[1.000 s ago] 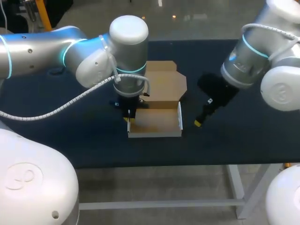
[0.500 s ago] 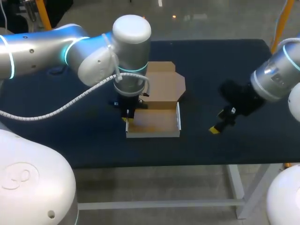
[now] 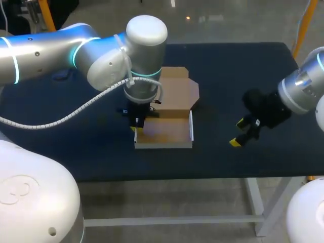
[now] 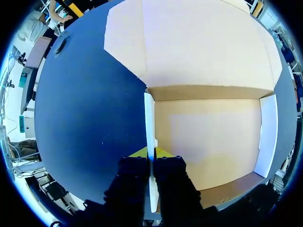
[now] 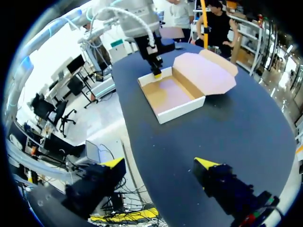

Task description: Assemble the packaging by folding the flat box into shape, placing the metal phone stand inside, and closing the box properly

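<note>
1. Cardboard box [image 3: 164, 132], plain brown with pale-edged walls, sits shallow and rectangular near the middle of the dark blue table [image 3: 91, 152]. Its flat lid [image 3: 176, 93], corners clipped, lies open behind it.
2. Left gripper [image 3: 135, 126] comes down from above and pinches the box's thin side wall [image 4: 149, 118] between both yellow-tipped fingers.
3. Right gripper [image 3: 239, 132] hangs well apart to the box's right, fingers spread wide over the table.
</note>
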Motion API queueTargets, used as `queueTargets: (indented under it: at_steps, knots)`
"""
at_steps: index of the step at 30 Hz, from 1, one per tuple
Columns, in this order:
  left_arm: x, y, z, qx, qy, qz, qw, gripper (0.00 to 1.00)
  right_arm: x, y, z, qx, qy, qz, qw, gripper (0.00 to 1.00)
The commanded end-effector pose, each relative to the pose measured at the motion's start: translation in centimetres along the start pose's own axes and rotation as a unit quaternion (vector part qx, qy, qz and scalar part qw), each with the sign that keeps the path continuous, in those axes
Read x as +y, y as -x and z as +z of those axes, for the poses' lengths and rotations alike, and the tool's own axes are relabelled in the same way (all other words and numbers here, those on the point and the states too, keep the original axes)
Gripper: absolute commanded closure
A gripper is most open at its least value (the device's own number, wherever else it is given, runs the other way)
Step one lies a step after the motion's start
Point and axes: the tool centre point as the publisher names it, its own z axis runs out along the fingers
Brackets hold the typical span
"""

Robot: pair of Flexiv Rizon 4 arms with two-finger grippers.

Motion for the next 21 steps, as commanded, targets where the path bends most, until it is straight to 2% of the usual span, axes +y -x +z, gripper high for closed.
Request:
queueTargets:
  at_steps: [1,6,21]
  knots:
    - [-0.3,0.0,0.1,-0.007,0.002,-0.001,1.000,1.00,-0.7,-0.5,-0.7,0.011,0.003,-0.032,0.999,0.00]
    - [-0.4,0.2,0.3,-0.026,0.002,-0.002,1.000,1.00,-1.3,-0.8,-1.2,0.013,-0.001,-0.065,0.998,0.00]
    - [-0.6,0.7,1.2,-0.118,-0.005,0.003,0.993,1.00,-1.3,-0.9,-1.2,0.007,-0.009,-0.076,0.997,0.00]
